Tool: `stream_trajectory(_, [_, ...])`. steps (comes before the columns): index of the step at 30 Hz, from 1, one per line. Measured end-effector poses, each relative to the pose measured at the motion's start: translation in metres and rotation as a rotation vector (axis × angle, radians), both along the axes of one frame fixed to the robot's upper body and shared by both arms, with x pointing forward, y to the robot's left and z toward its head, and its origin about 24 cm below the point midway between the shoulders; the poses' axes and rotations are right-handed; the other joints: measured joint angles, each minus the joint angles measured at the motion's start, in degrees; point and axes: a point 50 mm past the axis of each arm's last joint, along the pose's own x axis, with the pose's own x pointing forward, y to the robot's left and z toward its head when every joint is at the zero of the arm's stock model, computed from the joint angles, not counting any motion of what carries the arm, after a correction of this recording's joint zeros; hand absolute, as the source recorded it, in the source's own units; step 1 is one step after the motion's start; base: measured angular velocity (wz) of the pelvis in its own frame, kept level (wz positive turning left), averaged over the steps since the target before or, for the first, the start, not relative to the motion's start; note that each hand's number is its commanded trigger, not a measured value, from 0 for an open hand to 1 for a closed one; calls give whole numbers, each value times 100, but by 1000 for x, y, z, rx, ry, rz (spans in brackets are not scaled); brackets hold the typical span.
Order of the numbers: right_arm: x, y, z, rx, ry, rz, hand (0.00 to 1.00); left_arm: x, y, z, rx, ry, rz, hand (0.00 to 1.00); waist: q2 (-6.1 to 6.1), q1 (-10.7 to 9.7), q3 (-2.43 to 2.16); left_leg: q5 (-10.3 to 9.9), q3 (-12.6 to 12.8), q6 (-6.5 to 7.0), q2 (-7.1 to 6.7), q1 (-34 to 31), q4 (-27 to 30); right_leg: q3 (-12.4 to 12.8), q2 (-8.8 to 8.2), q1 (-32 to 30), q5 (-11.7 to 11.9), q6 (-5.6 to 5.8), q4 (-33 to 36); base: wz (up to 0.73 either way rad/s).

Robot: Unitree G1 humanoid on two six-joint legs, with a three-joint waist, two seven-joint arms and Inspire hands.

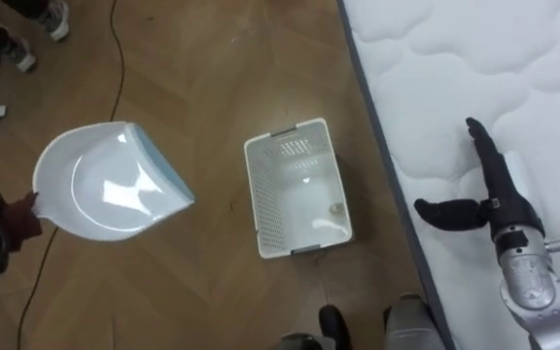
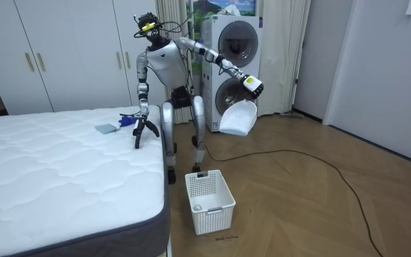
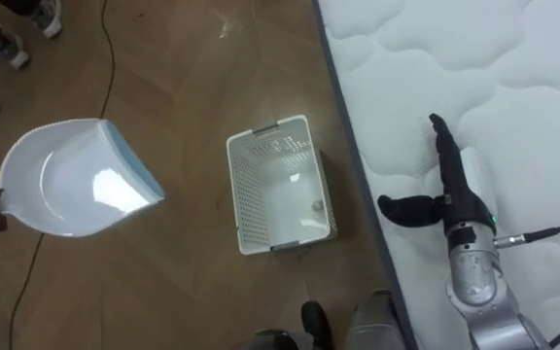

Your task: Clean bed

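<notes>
Your left hand (image 1: 8, 222) grips the white dustpan (image 1: 105, 185) out over the floor. Your right hand (image 1: 489, 194) rests open on the bed (image 1: 474, 58). A grey item (image 2: 106, 128) and a blue item (image 2: 128, 120) lie near it, so clearing looks unfinished. The basket (image 1: 258, 204) holds one small scrap (image 1: 335, 207).
</notes>
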Motion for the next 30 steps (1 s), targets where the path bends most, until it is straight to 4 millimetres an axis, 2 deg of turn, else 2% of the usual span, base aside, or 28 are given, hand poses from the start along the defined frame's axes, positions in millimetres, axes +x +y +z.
stream_trajectory(3, [1, 2, 0, -1, 0, 15, 0, 0, -2, -3, -28, 0, 4, 100, -16, -50, 12, 0, 44, 0, 0, 52, -41, 47, 1, 1, -15, -5, 15, -6])
stream_trajectory(4, [1, 3, 0, 0, -3, 20, 0, 0, -3, -3, -43, -5, 10, 100, -39, -66, 31, -1, 65, -2, 0, 62, -41, 68, 1, -6, -28, -9, 33, 0])
stream_trajectory(8, [2, 5, 1, 3, -8, 28, 0, 2, -6, -3, -54, -14, -5, 100, -76, -152, 58, -15, 81, -9, 5, 28, -22, 53, 2, -14, -84, -17, 65, 8])
stream_trajectory(11, [-5, 2, -2, 0, 6, 37, 0, 5, -10, -1, -66, -39, -26, 100, -95, -156, 55, -16, 80, -9, 44, 57, -34, 25, 48, 68, -76, -30, -32, 5])
stream_trajectory(13, [-9, 1, -5, 2, 18, 40, 0, 4, -11, -1, -64, -67, -37, 100, -209, -72, 70, -43, 136, -18, 90, 133, -36, 183, 144, 115, -71, -38, -66, -19])
stream_trajectory(17, [-17, -2, -14, 6, 54, 33, 0, -8, -18, -12, -95, -115, -68, 100, -433, 78, 55, -178, 149, -76, 224, 281, 83, 297, 322, 286, -48, -77, -221, -29])
stream_trajectory(19, [-22, -2, -21, 18, 81, 19, 0, -19, -24, -18, -130, -132, -93, 100, -568, 269, 5, -248, 148, -121, 325, 393, 78, 479, 522, 413, 61, -93, -457, -51])
stream_trajectory(20, [-23, -3, -23, 19, 91, 13, 0, -21, -26, -19, -141, -135, -100, 100, -601, 333, -11, -270, 148, -126, 361, 436, 75, 510, 564, 462, 86, -94, -532, -63])
stream_trajectory(21, [-26, -5, -27, 19, 111, 2, 0, -26, -30, -24, -156, -143, -112, 100, -643, 451, -34, -304, 143, -135, 418, 554, 56, 643, 680, 612, 163, -89, -705, -65])
stream_trajectory(22, [-30, -6, -31, 19, 130, -8, 0, -33, -35, -29, -178, -159, -113, 100, -709, 558, -72, -311, 108, -144, 486, 681, -2, 690, 739, 758, 253, -90, -902, -63])
stream_trajectory(25, [-40, -10, -37, 50, 158, -53, 0, -40, -48, -32, -240, -202, -125, 100, -761, 634, -112, -315, -60, -151, 485, 941, -205, 715, 824, 1117, 411, -53, -1338, -26])
stream_trajectory(27, [-58, -18, -43, 71, 191, -116, 0, -41, -61, -26, -265, -253, -180, 100, -851, 645, -167, -316, -112, -148, 497, 1205, -444, 720, 834, 1407, 504, -1, -1652, -2])
stream_trajectory(30, [-74, -27, -48, 96, 213, -187, 0, -43, -74, -22, -290, -307, -209, 100, -929, 629, -195, -335, -113, -118, 515, 1570, -596, 782, 854, 1837, 660, 49, -2032, -24])
